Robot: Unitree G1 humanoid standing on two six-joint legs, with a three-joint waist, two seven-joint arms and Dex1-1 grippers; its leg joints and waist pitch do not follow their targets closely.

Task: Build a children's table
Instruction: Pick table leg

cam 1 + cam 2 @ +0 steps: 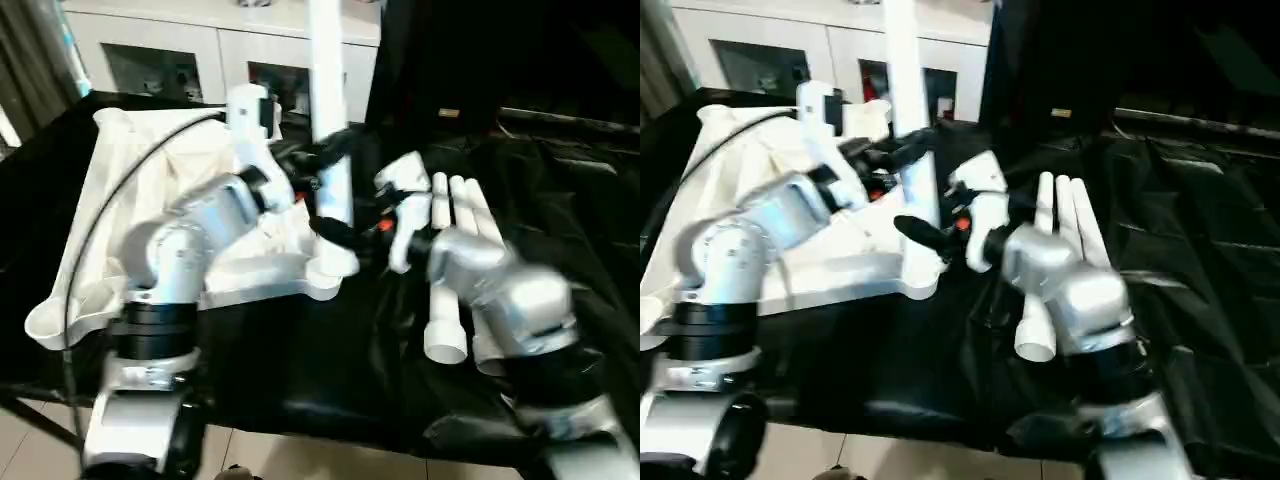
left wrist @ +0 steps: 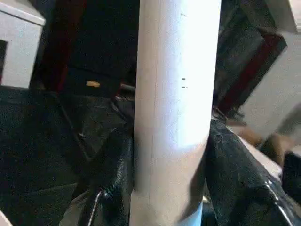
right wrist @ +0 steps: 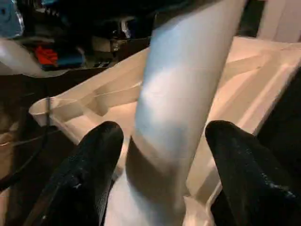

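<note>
On the black-draped table [image 1: 560,200], at 9 o'clock, lies the white tabletop [image 1: 120,240], ribbed underside up. At centre, one leg [image 1: 330,130] stands upright in the near right corner socket, left gripper [image 2: 169,188] clamped around it, fingers pressing both sides. Right gripper [image 3: 162,174] straddles the same leg lower down, fingers spread, not touching; spare legs [image 1: 455,260] lie at 3 o'clock.

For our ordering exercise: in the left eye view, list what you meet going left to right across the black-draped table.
White plastic tabletop lying upside down → upright white tube leg standing in its corner socket → loose white tube legs lying side by side on the black cloth.
</note>
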